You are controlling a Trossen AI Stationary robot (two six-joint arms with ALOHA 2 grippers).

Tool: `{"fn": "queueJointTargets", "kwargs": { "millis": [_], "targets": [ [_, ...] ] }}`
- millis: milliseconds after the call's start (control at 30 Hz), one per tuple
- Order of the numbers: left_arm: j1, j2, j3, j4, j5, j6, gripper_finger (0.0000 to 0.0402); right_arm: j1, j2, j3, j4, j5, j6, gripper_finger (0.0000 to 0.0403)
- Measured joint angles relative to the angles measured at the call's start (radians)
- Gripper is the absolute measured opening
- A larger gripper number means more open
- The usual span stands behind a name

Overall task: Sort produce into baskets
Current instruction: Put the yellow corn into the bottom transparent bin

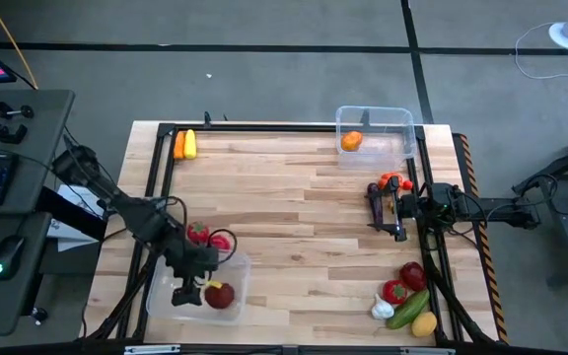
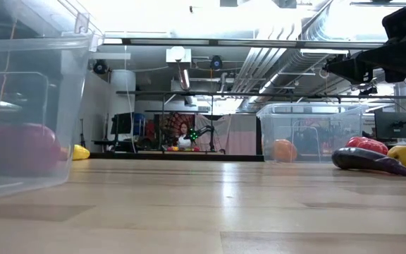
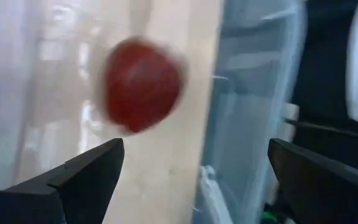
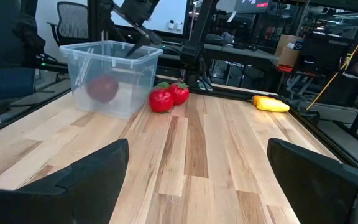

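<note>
Left claw (image 1: 187, 295) hung released over near basket (image 1: 237, 286), red apple (image 1: 219, 294) dropped inside; next, fetch tomatoes (image 1: 198, 234) at 12 o'clock. Right claw (image 1: 390, 211) idle, released.

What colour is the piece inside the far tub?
Orange: the round piece in the far tub, best seen in the high view.

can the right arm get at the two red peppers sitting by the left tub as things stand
Probably not easily: the right tool hangs open over the table's right side, the red peppers lie across bare wood beside the left tub, where the left tool hovers.
</note>
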Motion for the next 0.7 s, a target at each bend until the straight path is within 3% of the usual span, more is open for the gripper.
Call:
{"fn": "queueJointTargets", "kwargs": {
  "millis": [133,300,600,700],
  "targets": [
    [0.103,-0.055,0.0,0.06,0.034,0.047,0.0387,0.0,0.0,0.0,0.0,0.0,0.0,0.0378],
    [0.313,-0.147,0.0,0.163,0.019,0.14,0.0388,0.0,0.0,0.0,0.0,0.0,0.0,0.0378],
    [0.673,-0.219,0.001,0.564,-0.224,0.419,0.0388,0.0,0.0,0.0,0.0,0.0,0.0,0.0378],
    [0.757,-0.219,0.002,0.617,-0.273,0.502,0.0388,0.0,0.0,0.0,0.0,0.0,0.0,0.0378]
  ]
}}
